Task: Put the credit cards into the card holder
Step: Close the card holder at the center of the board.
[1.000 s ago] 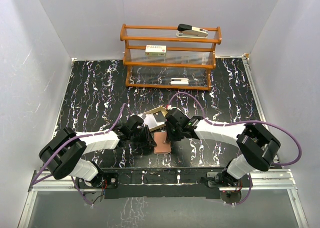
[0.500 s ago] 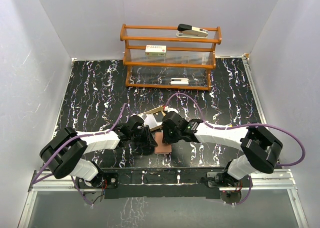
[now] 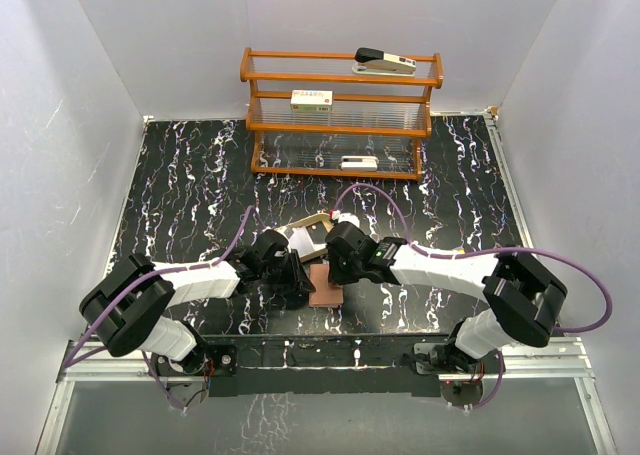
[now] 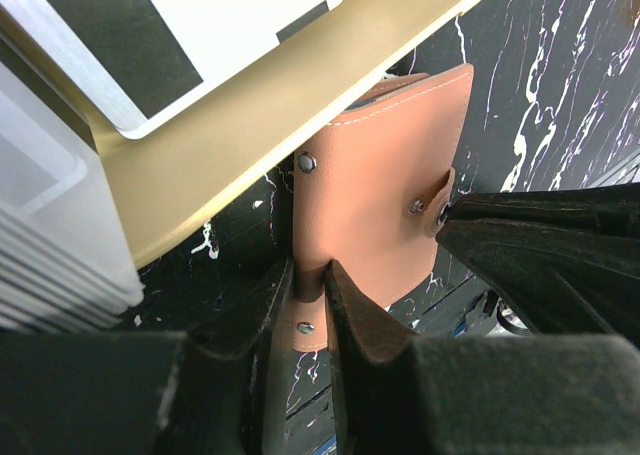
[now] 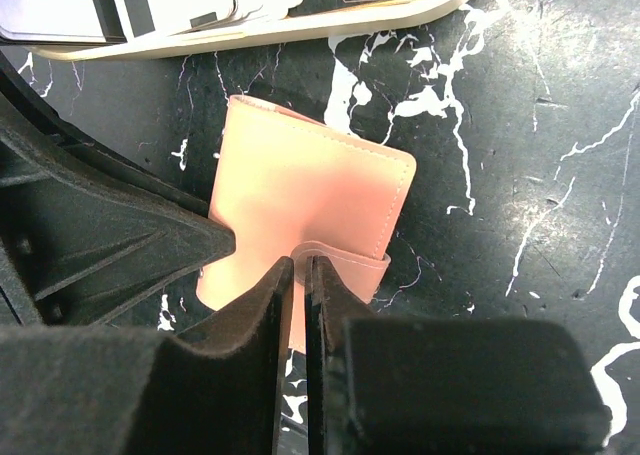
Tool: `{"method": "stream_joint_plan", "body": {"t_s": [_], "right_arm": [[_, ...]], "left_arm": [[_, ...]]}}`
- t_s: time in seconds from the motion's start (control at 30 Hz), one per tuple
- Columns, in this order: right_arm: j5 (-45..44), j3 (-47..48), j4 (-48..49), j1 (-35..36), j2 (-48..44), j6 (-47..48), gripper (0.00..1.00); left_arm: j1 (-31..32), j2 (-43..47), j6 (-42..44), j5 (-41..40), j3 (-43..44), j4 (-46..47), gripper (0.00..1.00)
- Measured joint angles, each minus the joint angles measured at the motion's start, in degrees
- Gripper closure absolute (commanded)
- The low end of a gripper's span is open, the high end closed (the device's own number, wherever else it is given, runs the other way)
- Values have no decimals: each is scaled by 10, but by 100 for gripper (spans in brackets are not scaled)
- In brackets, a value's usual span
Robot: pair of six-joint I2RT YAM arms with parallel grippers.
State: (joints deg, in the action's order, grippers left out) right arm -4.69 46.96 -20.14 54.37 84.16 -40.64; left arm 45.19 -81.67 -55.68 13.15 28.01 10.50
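Closed wallet [image 3: 325, 287] lying flat on the black marbled counter [image 3: 190, 175] near its front edge, gripped from both sides.

Left hand [image 4: 312, 297]: clenched on the wallet, with a thin edge of the leather caught in the narrow slot between its two fingers [image 4: 352, 320]; two rivets show along that edge.

Right hand [image 5: 298, 280]: fingers almost together, with a sliver of the wallet's leather between them close to the strap [image 5: 345, 262]. In the left wrist view its tip meets the snap tab on the opposite side of the wallet. The two hands come in from opposite sides, tips close but apart, the wallet spanning the space between them.

Tray [image 4: 290, 100]: tan, just behind the wallet, its rim overlapping the wallet's far edge in the left wrist view.

Cards [image 4: 215, 20]: lying in the tray, not in the wallet; the top one is white with a dark stripe.

Rack [image 3: 340, 115]: wooden, at the back of the counter, well apart from the hands, with small items on its shelves.
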Motion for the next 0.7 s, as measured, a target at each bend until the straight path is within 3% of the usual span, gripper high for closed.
{"method": "stream_joint_plan", "body": {"t_s": [0.7], "right_arm": [[-4, 0, -6, 0, 14, 1, 92]], "left_arm": [[0, 0, 0, 0, 0, 0, 85]]}}
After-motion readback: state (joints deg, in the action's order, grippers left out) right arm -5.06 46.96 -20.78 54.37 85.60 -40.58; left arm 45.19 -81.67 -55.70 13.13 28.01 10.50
